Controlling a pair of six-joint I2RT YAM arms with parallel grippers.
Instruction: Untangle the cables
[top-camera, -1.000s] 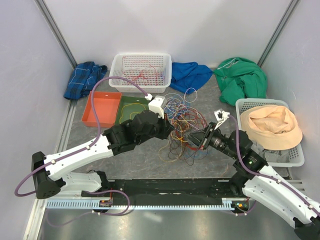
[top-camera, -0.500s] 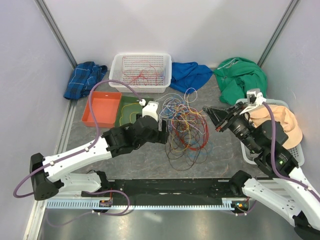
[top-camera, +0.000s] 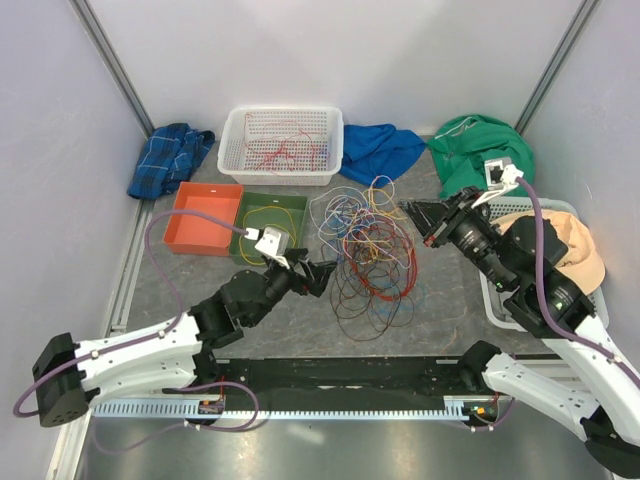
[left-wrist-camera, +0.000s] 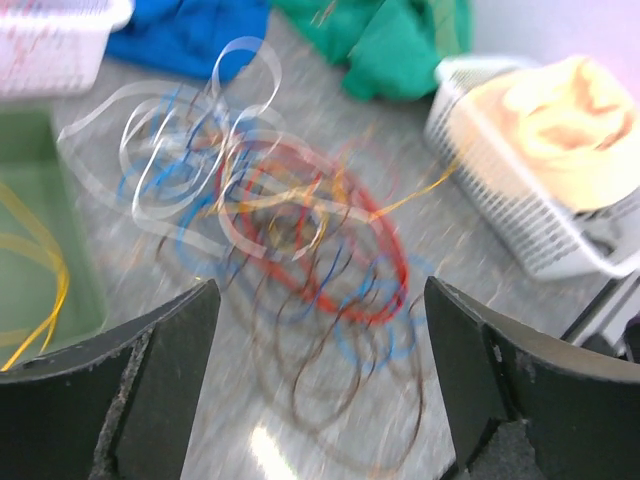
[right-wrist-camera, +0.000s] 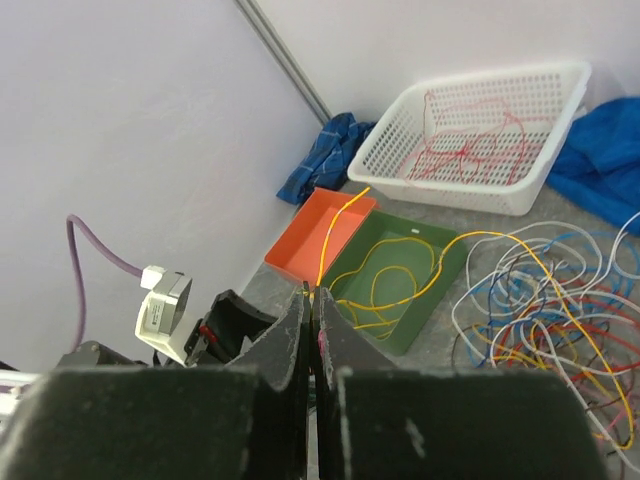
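L tool (top-camera: 318, 275) spread wide, nothing in it, just near-left of the cables (top-camera: 365, 255). Cables: loose multi-colour tangle mid worktop (top-camera: 450, 300), w/ red, blue, white, yellow and brown loops overlapping. R tool (top-camera: 410, 212) pressed together at far-right side of the tangle, pinching a yellow cable (right-wrist-camera: 340, 225) at its tips. More yellow strands lie in green tray (top-camera: 240, 230) left of tangle. Red ones in white basket (top-camera: 232, 140) at far side.

Cables (top-camera: 365, 255) heaped mid-table, between my left pincer (top-camera: 322, 277) and right pincer (top-camera: 412, 216). Trays (top-camera: 262, 215) left of them, a basket (top-camera: 283, 145) behind, second basket (top-camera: 592, 316) at right.
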